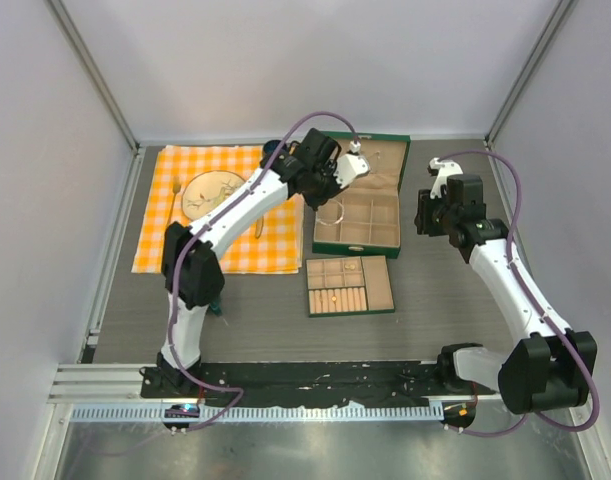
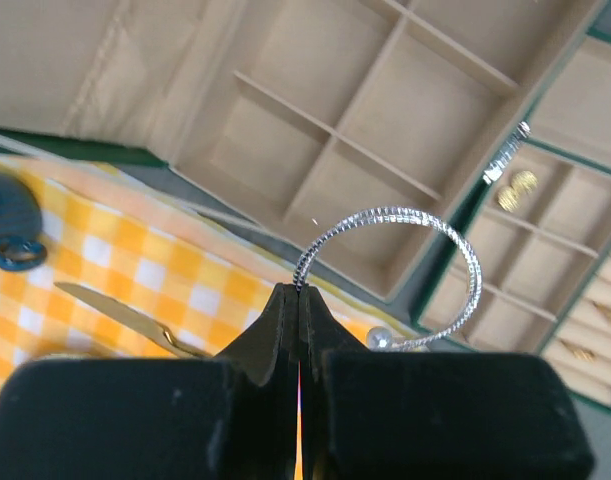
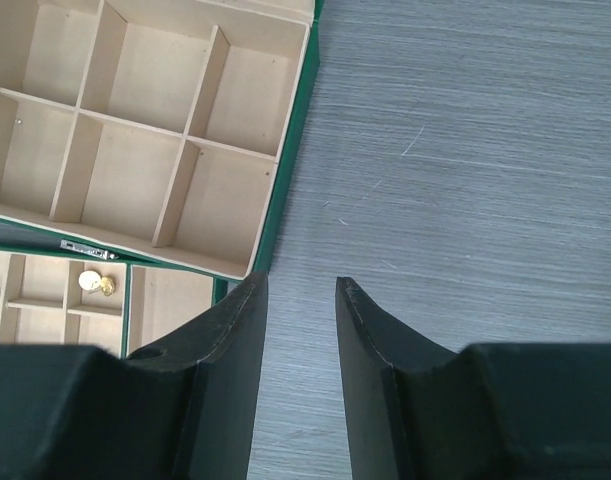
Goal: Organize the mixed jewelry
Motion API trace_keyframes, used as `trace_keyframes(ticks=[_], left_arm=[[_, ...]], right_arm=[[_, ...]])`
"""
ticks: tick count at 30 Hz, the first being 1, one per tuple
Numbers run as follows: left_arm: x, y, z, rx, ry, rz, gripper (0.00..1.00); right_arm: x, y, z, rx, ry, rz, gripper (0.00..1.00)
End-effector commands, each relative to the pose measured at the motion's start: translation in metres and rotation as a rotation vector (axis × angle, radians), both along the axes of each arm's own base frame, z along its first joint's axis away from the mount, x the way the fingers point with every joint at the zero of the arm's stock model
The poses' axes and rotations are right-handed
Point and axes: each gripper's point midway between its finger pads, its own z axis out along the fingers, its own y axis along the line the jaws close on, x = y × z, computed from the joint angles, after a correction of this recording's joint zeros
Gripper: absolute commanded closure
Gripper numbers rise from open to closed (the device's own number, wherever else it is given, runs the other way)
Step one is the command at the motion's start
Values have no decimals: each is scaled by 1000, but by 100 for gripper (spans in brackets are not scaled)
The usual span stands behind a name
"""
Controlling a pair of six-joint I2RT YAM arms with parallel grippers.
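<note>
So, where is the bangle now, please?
Left wrist view: the bangle is pinched in the left gripper, over the edge of the box, beside the cloth.

One end of the thin silver wire bangle (image 2: 425, 225) vanishes between the pressed-together tips of the black left gripper (image 2: 299, 295), whose bulk covers the far end of the gold knife (image 2: 125, 315). A dark blue object (image 2: 10, 215) at the left edge is blurred and cut off. The small gold pieces (image 2: 522, 187) in the green beige-lined tray (image 2: 575, 250) are too blurred to name. In the right wrist view the green beige-lined box (image 3: 285, 180) runs off the top and left edges, and the black right gripper (image 3: 301, 288) hides part of the tray. From above, the left arm (image 1: 235, 205) covers the round pale plate's (image 1: 200, 190) right edge.
</note>
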Motion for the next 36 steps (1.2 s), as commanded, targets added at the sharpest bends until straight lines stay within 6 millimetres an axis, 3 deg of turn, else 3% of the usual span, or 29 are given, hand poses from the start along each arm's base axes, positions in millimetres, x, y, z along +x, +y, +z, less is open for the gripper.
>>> trace_keyframes(ticks=[1,6,13,21,25,36], left_arm=[[29,-6,7,4,-15,46,100],[53,-22,5,-25,-53,58,100],[84,-29,-28,42,-103,70,100],[100,-40,-50,39,-132,60,100],[98,-49,-57,26,-123,53,100],[70,-88,-77,11,-91,-11,100]], right_arm=[[9,2,26,26,-101,-6,60],[4,5,22,40,-98,7,61],[4,7,24,50,-106,14,60],[4,9,15,53,-81,23,60],[3,8,11,53,-76,21,60],[-1,7,7,52,-72,22,61]])
